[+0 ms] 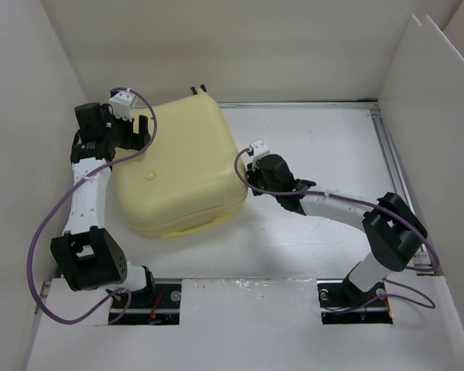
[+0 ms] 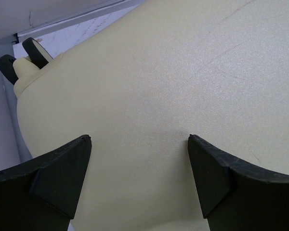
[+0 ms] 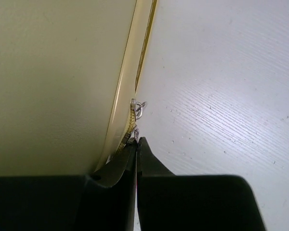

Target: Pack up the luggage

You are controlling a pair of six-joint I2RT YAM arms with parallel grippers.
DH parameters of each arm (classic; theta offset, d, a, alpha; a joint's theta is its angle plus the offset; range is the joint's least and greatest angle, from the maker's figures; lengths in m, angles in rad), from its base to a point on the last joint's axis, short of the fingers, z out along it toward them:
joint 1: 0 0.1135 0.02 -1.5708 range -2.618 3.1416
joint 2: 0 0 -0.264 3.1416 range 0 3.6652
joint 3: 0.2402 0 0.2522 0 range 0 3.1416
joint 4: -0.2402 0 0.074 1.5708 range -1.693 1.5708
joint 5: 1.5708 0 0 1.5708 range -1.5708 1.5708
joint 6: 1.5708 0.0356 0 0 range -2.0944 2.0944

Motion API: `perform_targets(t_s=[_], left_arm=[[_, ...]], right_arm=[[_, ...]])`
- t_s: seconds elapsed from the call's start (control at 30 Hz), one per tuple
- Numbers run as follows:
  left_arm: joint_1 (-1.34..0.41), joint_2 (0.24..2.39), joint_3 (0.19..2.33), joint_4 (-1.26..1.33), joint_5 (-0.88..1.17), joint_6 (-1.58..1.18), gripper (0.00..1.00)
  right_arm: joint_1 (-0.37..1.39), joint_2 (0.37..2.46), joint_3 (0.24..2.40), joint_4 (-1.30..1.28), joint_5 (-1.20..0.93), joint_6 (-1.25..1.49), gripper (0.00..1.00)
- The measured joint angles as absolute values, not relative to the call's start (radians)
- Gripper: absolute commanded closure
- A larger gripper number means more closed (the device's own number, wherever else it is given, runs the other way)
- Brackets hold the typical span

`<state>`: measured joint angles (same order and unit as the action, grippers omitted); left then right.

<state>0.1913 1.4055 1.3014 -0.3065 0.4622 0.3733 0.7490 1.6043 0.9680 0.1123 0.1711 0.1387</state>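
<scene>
The right gripper [image 3: 136, 144], jaws pressed together, meets the zip pull [image 3: 139, 109] at 3 o'clock on the closed luggage [image 1: 182, 154]; its contents are hidden. The left gripper [image 2: 139, 138], jaws spread wide, hovers over the shell at 10 o'clock.

Luggage [image 2: 159, 96] cropped by the left wrist view's edges, zipper pull [image 3: 134, 126] partly hidden by closed tips of the right gripper [image 3: 137, 142], hold not discernible

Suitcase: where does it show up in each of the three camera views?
Top external: suitcase left of centre.
Left wrist: suitcase fills most of the picture.
Right wrist: suitcase takes the left half.
Shared landmark: the white table, beside it in all three.
</scene>
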Motion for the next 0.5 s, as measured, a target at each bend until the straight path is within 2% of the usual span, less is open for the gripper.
perform_targets(t_s=[0.27,0.37,0.4,0.5], left_arm=[[0.209,1.406,1.311,-0.311,0.445,0.348,0.23],[0.319,1.425,1.346,-0.339,0.444,0.285,0.36],[0.377,1.436,1.359,-0.346,0.445,0.258,0.43],[0.513,1.468,1.375,-0.374,0.369,0.217,0.49]], right_arm=[[0.735,1.611,0.963,0.142,0.124,0.108,1.00],[0.721,1.611,0.950,0.169,0.078,0.104,1.00],[0.719,1.612,0.950,0.173,0.062,0.102,1.00],[0.713,1.619,0.950,0.184,0.041,0.102,1.00]])
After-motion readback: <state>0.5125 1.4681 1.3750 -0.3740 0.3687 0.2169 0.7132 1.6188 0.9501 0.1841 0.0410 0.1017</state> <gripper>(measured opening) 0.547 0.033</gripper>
